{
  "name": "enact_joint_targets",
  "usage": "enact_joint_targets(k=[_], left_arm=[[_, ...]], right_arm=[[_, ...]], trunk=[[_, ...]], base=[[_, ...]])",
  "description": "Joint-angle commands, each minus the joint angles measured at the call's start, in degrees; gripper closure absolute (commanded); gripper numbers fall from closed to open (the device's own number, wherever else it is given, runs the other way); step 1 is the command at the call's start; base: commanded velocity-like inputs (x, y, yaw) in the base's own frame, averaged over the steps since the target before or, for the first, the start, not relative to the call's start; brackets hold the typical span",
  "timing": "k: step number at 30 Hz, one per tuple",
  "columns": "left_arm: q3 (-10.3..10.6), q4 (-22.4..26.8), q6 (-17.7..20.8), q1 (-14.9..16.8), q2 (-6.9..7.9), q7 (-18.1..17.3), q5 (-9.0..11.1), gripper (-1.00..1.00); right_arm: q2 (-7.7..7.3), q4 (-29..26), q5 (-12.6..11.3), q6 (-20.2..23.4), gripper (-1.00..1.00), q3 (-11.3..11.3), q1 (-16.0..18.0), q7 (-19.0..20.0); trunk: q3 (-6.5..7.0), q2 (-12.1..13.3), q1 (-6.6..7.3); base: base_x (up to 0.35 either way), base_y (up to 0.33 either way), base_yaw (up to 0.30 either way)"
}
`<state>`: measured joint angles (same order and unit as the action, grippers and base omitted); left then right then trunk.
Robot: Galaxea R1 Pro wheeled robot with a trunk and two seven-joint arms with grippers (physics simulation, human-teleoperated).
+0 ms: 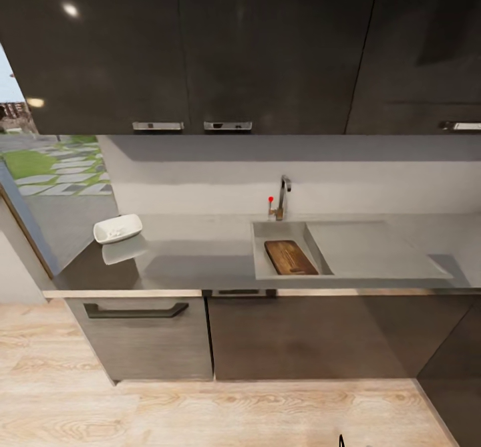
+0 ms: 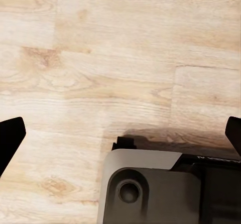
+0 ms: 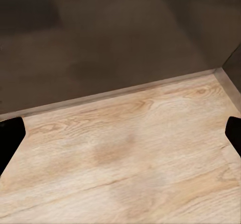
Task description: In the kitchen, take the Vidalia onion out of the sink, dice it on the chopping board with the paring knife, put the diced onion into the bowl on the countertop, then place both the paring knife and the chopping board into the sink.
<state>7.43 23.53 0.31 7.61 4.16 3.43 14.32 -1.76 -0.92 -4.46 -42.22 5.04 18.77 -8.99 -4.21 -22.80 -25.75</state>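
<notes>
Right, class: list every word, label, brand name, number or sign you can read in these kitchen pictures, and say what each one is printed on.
No text reads clearly in any view.
In the left wrist view, faint pale marks on the dark robot base: too small and blurred to read.
The chopping board in the sink, the bowl, the tap and the upper cabinets: no lettering visible.

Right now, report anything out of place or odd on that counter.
The chopping board lies flat inside the sink basin, an unusual spot for a board, though here that is where it should end up. The bowl sits upright on the countertop with pale pieces inside. Nothing looks spilled or damaged.
</notes>
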Motion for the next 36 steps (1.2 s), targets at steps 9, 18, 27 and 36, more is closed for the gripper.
enact_joint_targets(k=[9,18,27,36], left_arm=[[0.48,0.05,0.03,0.03,0.06,0.35,0.53,-1.0],[0.48,0.06,-0.01,0.03,0.06,0.36,0.53,-1.0],[0.48,0.04,0.01,0.03,0.06,0.36,0.53,-1.0],[0.48,0.08,0.03,0.03,0.06,0.37,0.53,-1.0]], right_arm=[[0.02,0.04,-0.02,-0.21,-1.0,0.41,0.06,0.28],[0.02,0.04,-0.02,-0.22,-1.0,0.41,0.04,0.29],[0.03,0.04,-0.02,-0.22,-1.0,0.41,0.05,0.29],[0.09,0.04,-0.02,-0.17,-1.0,0.41,0.04,0.29]], trunk=[[0.69,-0.12,-0.04],[1.5,-0.12,-0.04],[2.31,-0.12,-0.04],[3.12,-0.12,-0.04]], base=[[0.0,0.0,0.0],[0.0,0.0,0.0],[0.0,0.0,0.0],[0.0,0.0,0.0]])
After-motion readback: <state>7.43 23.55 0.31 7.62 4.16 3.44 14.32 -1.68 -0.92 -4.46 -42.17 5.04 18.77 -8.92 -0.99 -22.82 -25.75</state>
